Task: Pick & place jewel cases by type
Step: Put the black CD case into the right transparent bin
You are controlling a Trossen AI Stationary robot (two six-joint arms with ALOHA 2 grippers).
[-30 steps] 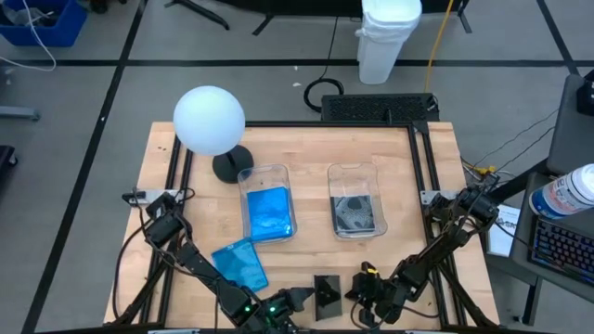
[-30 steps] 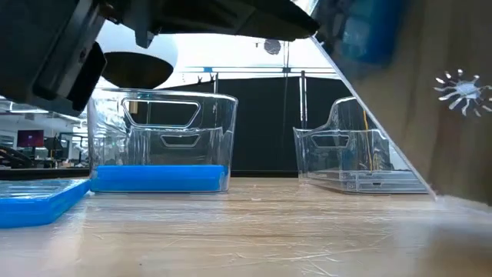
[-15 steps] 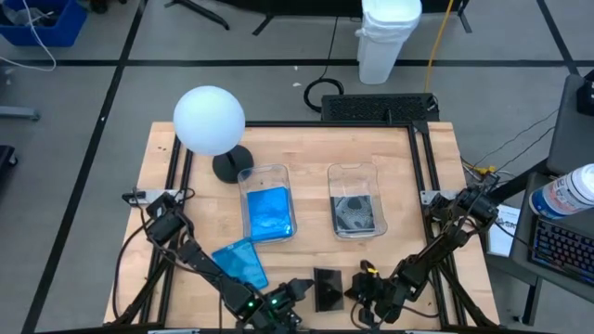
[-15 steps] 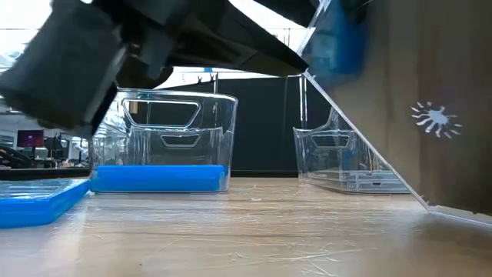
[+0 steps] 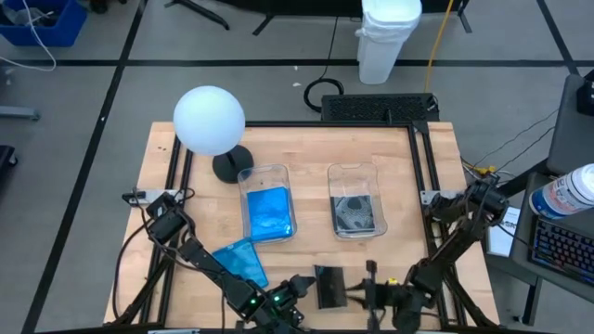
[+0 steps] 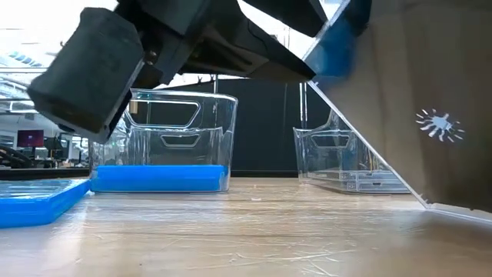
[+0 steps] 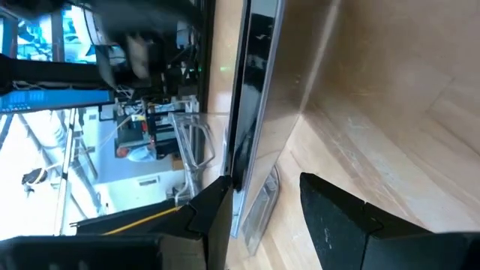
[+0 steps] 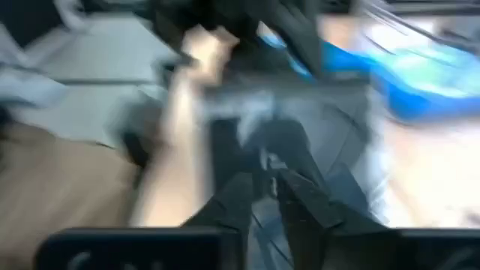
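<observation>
At the six o'clock edge of the desk a dark jewel case stands tilted on one edge, and the left gripper sits at its nine o'clock side with its fingers spread to either side of the case's thin edge; whether they press on it I cannot tell. At the case's three o'clock side is the right gripper, its fingers close together with a narrow gap, nothing visibly held. Loose blue jewel cases lie flat on the desk at about eight o'clock from centre, just beside the left clear bin, which holds more blue cases. Toward three o'clock from it, the right clear bin holds dark cases. A white globe lamp stands at about eleven o'clock.
</observation>
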